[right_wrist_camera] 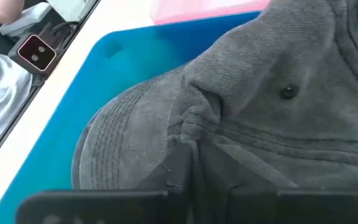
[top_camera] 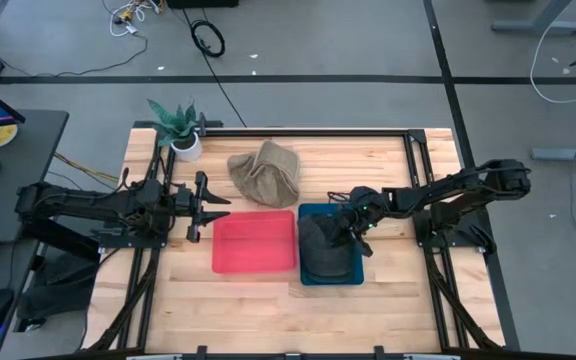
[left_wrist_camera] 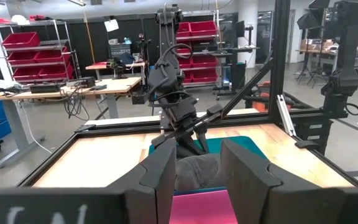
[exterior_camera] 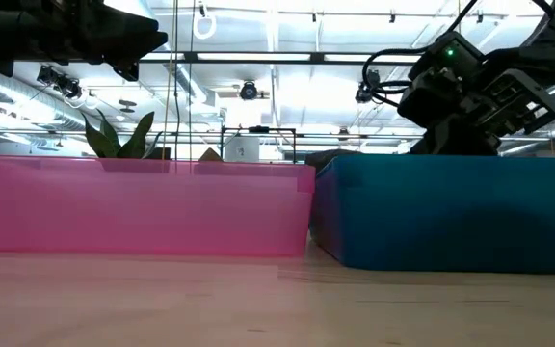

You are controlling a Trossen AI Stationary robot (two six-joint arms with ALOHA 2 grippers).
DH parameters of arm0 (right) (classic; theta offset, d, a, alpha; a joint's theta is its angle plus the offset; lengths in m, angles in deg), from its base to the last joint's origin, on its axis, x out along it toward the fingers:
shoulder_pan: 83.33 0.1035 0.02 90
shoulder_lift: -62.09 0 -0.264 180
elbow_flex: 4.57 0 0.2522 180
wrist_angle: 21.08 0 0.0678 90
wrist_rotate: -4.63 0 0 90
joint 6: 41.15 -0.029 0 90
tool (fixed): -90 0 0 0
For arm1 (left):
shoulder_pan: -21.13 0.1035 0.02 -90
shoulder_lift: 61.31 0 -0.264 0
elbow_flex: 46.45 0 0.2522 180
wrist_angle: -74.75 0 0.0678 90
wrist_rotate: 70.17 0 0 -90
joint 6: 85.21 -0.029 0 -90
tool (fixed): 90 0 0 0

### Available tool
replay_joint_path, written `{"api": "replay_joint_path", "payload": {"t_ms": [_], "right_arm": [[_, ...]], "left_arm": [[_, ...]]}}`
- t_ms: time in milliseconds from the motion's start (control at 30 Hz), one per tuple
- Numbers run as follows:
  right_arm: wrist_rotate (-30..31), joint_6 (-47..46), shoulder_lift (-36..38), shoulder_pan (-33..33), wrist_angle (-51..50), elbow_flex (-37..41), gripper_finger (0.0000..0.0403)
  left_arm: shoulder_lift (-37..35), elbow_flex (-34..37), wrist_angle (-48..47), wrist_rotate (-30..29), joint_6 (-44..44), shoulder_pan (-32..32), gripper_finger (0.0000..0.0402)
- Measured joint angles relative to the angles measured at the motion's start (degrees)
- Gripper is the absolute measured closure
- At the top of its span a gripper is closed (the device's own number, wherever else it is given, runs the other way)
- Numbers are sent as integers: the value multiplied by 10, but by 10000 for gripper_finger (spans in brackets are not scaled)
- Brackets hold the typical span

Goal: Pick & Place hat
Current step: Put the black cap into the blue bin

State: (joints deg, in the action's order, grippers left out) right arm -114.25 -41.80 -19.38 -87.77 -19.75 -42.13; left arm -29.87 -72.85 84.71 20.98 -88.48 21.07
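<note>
A dark grey cap (top_camera: 326, 252) lies in the blue bin (top_camera: 308, 212), right of the pink bin (top_camera: 253, 243). My right gripper (top_camera: 349, 230) reaches down into the blue bin from the table's right and is shut on the cap (right_wrist_camera: 260, 106). In the low view the blue bin's wall (exterior_camera: 451, 212) hides its fingertips. A tan hat (top_camera: 266, 172) rests on the table beyond the pink bin. My left gripper (top_camera: 197, 207) hovers open, left of the pink bin, touching nothing. My right gripper (right_wrist_camera: 192, 163) pinches a bunched fold of the cap's cloth (right_wrist_camera: 194, 121) between its two fingers, where the crown meets the brim. The fingers come slanting down from the table's right side. The cap rests on the blue bin's floor (right_wrist_camera: 123, 56), brim flat.
A potted plant (top_camera: 178, 128) stands at the table's far left corner. The pink bin (exterior_camera: 143, 207) and blue bin stand side by side mid-table. Black frame rails run along the table's edges. Bare wood lies at the near side.
</note>
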Motion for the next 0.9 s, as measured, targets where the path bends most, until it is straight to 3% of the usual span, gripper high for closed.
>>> {"api": "replay_joint_path", "payload": {"t_ms": [533,900], "right_arm": [[7,-47,2,-2,33,0,270],[4,-49,98,-1,21,1,240]], "left_arm": [[0,0,0,-30,-4,0,271],[0,0,0,-30,-4,0,271]]}}
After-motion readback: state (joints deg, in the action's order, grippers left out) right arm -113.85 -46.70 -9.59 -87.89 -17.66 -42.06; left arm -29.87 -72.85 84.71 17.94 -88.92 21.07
